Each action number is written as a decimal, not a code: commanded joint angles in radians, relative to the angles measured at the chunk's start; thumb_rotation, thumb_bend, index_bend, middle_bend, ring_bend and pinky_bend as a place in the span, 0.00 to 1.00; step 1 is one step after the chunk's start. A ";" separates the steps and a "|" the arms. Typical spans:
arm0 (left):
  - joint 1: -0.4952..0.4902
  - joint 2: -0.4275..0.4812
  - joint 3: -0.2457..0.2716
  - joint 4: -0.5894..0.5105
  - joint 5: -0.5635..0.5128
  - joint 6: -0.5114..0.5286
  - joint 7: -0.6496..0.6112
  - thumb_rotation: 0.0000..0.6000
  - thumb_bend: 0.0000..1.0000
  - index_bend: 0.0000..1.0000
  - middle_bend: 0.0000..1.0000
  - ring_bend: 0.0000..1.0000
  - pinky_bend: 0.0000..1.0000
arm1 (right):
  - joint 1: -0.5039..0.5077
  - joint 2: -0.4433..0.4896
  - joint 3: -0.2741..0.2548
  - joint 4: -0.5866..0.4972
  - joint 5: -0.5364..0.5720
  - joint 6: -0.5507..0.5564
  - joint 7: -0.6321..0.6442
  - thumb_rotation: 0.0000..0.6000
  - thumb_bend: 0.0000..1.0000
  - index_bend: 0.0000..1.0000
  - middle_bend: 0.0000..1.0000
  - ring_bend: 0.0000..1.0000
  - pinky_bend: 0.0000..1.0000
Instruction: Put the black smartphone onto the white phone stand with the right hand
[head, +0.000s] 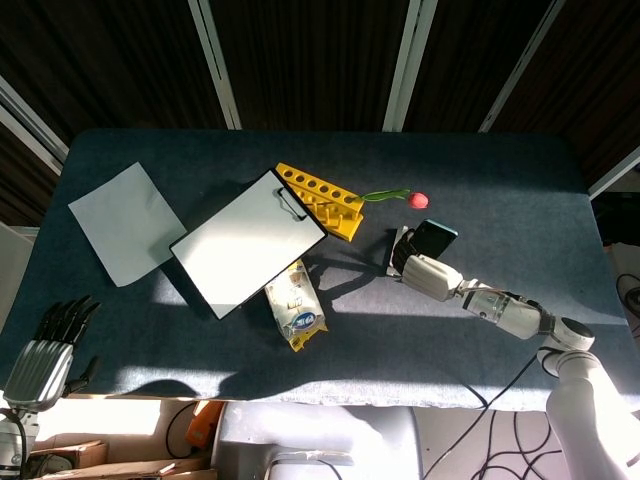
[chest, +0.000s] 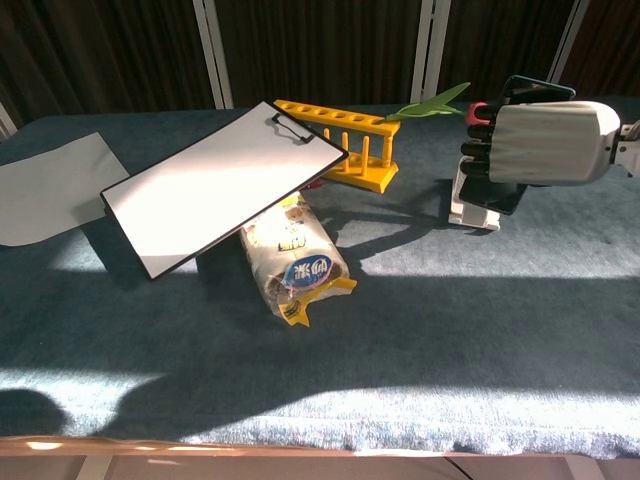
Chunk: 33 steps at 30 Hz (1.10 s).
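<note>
My right hand (chest: 540, 142) grips the black smartphone (chest: 528, 88), whose top edge sticks out above the fingers. The hand is low over the white phone stand (chest: 470, 210), and the phone's lower end reaches the stand. From the head view the phone (head: 433, 237) is just right of the stand (head: 399, 247) with the right hand (head: 425, 273) just in front of it. Whether the phone rests on the stand's ledge is hidden by the hand. My left hand (head: 45, 345) hangs off the table's near left corner, fingers apart, holding nothing.
A yellow rack (head: 318, 198) with a red-tipped green stem (head: 392, 196) lies just left of the stand. A white clipboard (head: 248, 241) leans on a snack packet (head: 295, 307). A sheet of paper (head: 124, 222) lies at the far left.
</note>
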<state>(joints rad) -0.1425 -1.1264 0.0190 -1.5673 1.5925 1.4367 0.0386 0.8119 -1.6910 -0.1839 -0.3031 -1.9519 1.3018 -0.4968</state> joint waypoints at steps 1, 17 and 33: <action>0.000 0.000 0.000 0.000 -0.001 -0.001 0.000 1.00 0.37 0.00 0.00 0.00 0.03 | 0.000 -0.004 -0.005 0.006 0.002 -0.003 0.003 1.00 0.40 0.92 0.68 0.60 0.49; -0.005 0.001 -0.002 -0.004 -0.017 -0.019 0.010 1.00 0.37 0.00 0.00 0.00 0.03 | -0.003 -0.028 -0.022 0.038 0.022 -0.015 0.024 1.00 0.40 0.90 0.68 0.60 0.49; -0.010 -0.001 -0.004 -0.006 -0.029 -0.030 0.020 1.00 0.37 0.00 0.00 0.00 0.03 | -0.007 -0.058 -0.022 0.071 0.057 -0.015 0.062 1.00 0.40 0.87 0.68 0.59 0.49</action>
<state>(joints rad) -0.1521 -1.1276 0.0151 -1.5737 1.5638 1.4066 0.0581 0.8040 -1.7484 -0.2065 -0.2327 -1.8953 1.2864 -0.4354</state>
